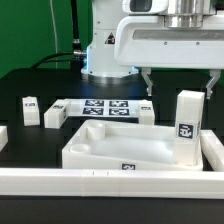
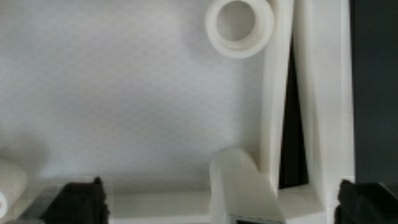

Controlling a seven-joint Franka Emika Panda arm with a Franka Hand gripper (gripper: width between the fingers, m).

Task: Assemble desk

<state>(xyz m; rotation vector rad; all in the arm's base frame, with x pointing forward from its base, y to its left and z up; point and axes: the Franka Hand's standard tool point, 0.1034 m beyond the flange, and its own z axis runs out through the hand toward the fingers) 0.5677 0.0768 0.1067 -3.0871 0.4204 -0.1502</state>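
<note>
White tabletop point(image 1: 130, 150); white leg point(image 1: 187, 108), black-white tag point(image 1: 186, 129); black table point(image 1: 20, 88).

No words, numbers or brand names are showing legibly. Only black-and-white square tags point(image 1: 186, 129) are showing: on the marker board point(image 1: 100, 108) and loose white pieces behind the tabletop point(image 1: 95, 158), on the tabletop's front wall, and on the upright leg point(image 1: 187, 112) at its corner toward the exterior view's right.

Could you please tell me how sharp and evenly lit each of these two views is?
Exterior view: sharp enough, the white tabletop bright against the dark table, soft shadow inside its tray, no strong glare. Wrist view: soft; the white piece near the lens is blurred, the corner socket clearer, the end effector fingertips dark blurs.
</note>
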